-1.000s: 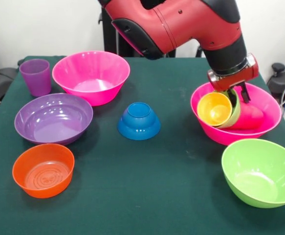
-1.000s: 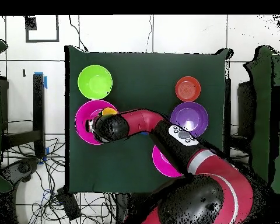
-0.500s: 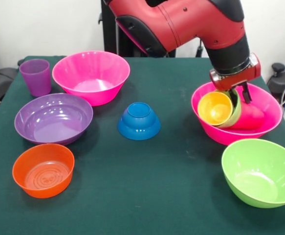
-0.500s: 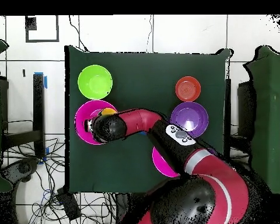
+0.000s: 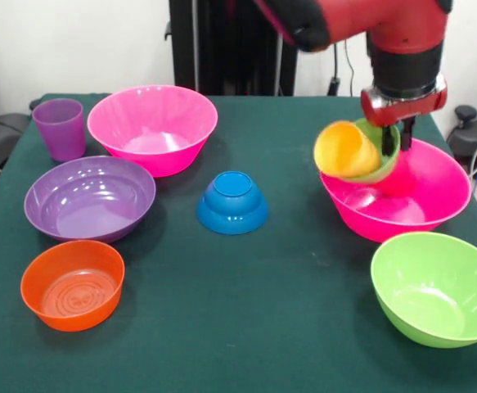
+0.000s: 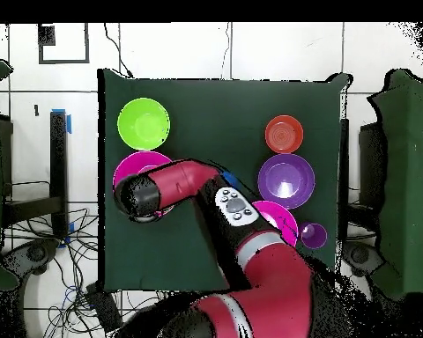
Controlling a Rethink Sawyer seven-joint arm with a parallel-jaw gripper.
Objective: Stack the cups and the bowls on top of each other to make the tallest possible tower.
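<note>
A robotics lab, by the look of it; a green-clothed table (image 6: 215, 106) stands on a pale tiled floor (image 6: 277, 48) with black tape marks (image 6: 63, 42); loose cables (image 6: 48, 255) trail beside it; a black equipment rack (image 5: 222, 45) stands against a bare white wall (image 5: 74, 41).

Glossy red arm (image 5: 385, 20) with a black wrist band and red collar.

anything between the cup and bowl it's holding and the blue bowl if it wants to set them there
Nothing visible. The yellow cup nested in the small green bowl hangs above the pink bowl; only bare table lies toward the upturned blue bowl.
</note>
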